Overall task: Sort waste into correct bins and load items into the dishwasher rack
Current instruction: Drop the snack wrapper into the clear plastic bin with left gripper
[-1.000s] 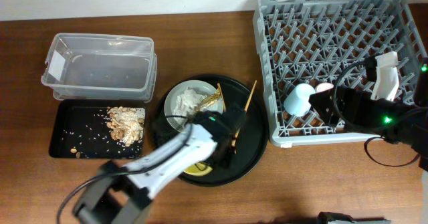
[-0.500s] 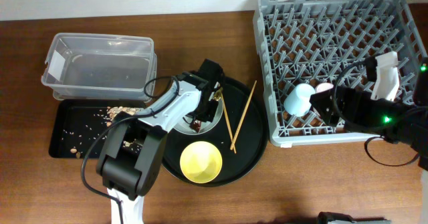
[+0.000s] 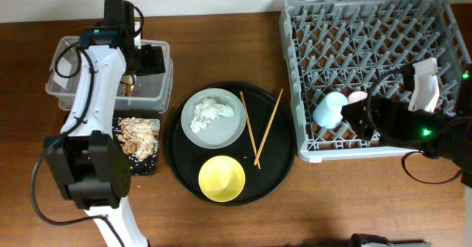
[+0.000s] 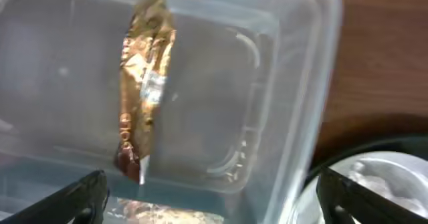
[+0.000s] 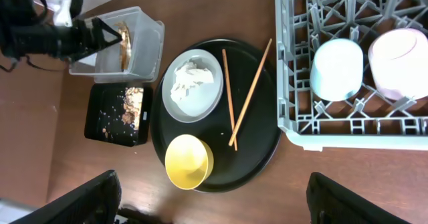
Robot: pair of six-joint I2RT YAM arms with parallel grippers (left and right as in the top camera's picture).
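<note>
Brown-gold wrapper (image 4: 144, 90) sits inside the clear tub (image 4: 294, 83), apart from your left tool (image 4: 210, 180). That tool's fingers (image 4: 83, 196) stand wide apart with nothing between them. Overhead, it hovers above the tub's right half. Food scraps (image 3: 138, 135) lie in the shallow black tray (image 5: 103, 127), just beside the tub. Crumpled tissue (image 3: 210, 113) rests on the grey plate (image 3: 221, 134). Yellow bowl (image 3: 221, 178) and two chopsticks (image 3: 248, 129) lie near the plate, all on the round black tray (image 3: 276, 166). Light-blue cup (image 5: 336, 69) and pink cup (image 5: 401, 62) lie side by side in the rack (image 5: 348, 10). Your right tool (image 5: 214, 180) is spread wide, empty, above the surface (image 5: 321, 164).
</note>
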